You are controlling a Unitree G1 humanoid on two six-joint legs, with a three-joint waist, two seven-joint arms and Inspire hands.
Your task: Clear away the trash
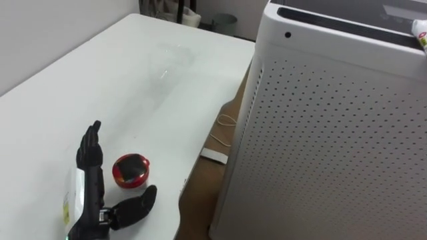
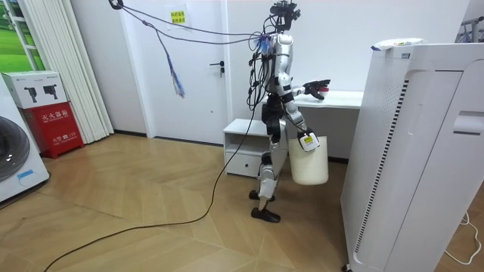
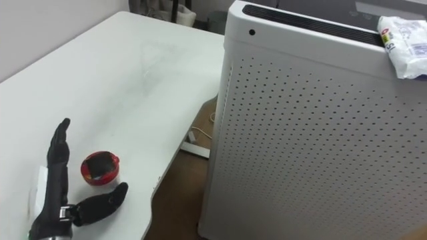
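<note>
Garbage [image 1: 131,169] not yet picked up: a small round tub with a red lid, dark on top, standing upright on the white table [image 1: 133,80], close to its right edge and toward the near right corner. Just beside it, on its left, the left robot hand [image 1: 90,192], resting on the table and released: fingers straight and pointing away along the table, thumb splayed out toward the right edge, just nearer than the tub, nothing held. Touching the tub or only very near it: cannot tell.

Seen from the room view: standing at the table's edge, left arm stretched out over the table, a white bucket [image 2: 308,160] hanging low at the side from the right robot hand [image 2: 304,139]. Cannot tell how that hand grips it, too small to make out. Bucket's inside hidden, so no telling whether anything is collected yet.

Probably a second piece of rubbish: a crumpled white wrapper [image 3: 407,41] on top of the tall white perforated appliance [image 1: 333,140] standing just off the table's right edge, well apart from both hands.

Judged progress: early. Hand placed beside the tub, no grasp closed. Left to do: curl round the tub, lift it clear of the table, drop it into the bucket, then likely fetch the wrapper.
</note>
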